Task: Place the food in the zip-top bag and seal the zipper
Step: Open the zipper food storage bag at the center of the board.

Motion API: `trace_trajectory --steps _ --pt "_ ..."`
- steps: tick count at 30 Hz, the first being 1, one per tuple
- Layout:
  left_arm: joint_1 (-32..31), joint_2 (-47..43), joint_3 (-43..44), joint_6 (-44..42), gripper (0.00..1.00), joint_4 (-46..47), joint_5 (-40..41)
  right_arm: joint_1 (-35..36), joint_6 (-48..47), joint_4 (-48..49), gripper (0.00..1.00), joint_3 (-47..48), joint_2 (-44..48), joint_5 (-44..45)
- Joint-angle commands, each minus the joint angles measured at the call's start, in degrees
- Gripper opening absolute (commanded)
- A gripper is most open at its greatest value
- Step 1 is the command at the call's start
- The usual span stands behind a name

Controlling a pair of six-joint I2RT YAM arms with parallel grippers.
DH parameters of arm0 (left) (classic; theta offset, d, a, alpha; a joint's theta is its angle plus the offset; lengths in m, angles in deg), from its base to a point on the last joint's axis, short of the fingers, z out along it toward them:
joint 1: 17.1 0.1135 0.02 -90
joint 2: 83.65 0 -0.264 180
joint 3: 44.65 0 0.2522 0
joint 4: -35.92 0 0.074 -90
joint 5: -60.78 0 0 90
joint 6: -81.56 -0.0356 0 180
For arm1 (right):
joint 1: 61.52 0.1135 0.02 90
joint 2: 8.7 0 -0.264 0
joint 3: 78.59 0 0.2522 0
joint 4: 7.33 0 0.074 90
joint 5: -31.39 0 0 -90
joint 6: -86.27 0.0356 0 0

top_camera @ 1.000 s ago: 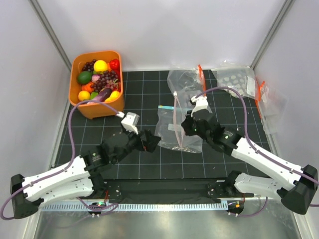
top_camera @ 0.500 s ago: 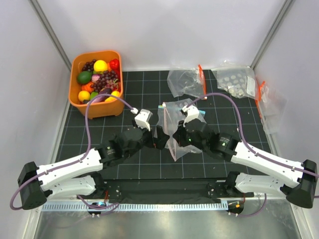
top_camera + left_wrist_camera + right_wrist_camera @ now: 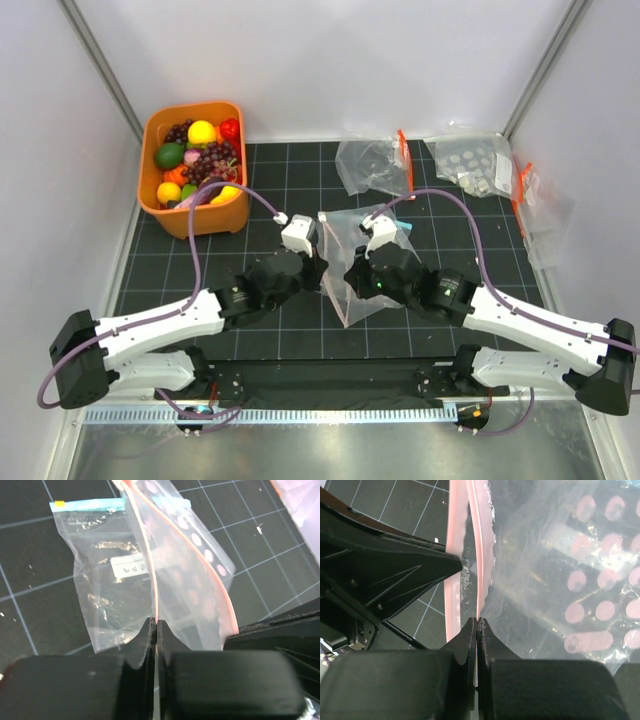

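The zip-top bag (image 3: pixel 365 255) hangs lifted over the middle of the mat, clear and crinkly, with pale dots showing on its panel. Its reddish-orange zipper (image 3: pixel 148 555) is parted into two lips. My left gripper (image 3: pixel 322 272) is shut on one lip, pinched between the fingertips (image 3: pixel 156 626). Right beside it, my right gripper (image 3: pixel 350 278) is shut on the other lip (image 3: pixel 481 555). The two grippers face each other, almost touching, with the bag's mouth between them. The food (image 3: pixel 200 158), glossy toy fruits and vegetables, fills the orange tub (image 3: pixel 195 222) at the back left.
A clear bag with a blue strip and white label (image 3: pixel 112 567) lies flat on the mat under the held bag. More clear bags lie at the back: one with an orange strip (image 3: pixel 372 165), a dotted one (image 3: pixel 470 160) and one at the right wall (image 3: pixel 540 200).
My left arm swung right to the bag and its open gripper shut on one zipper lip. My right gripper, shut throughout, drew the bag left.
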Motion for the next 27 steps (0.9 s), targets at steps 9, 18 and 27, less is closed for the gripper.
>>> trace_trajectory --steps 9,18,27 --pt "0.44 -1.14 2.04 -1.28 0.0 2.22 -0.06 0.9 -0.41 -6.36 0.25 6.46 -1.58 7.81" --pt "0.35 -1.4 2.22 -1.55 0.0 2.22 -4.37 1.34 -2.08 -9.64 0.43 9.99 -6.78 11.69" --pt "0.35 -1.49 3.01 -1.2 0.0 0.9 -4.37 4.86 -2.08 -2.17 0.51 6.57 -3.27 9.93"
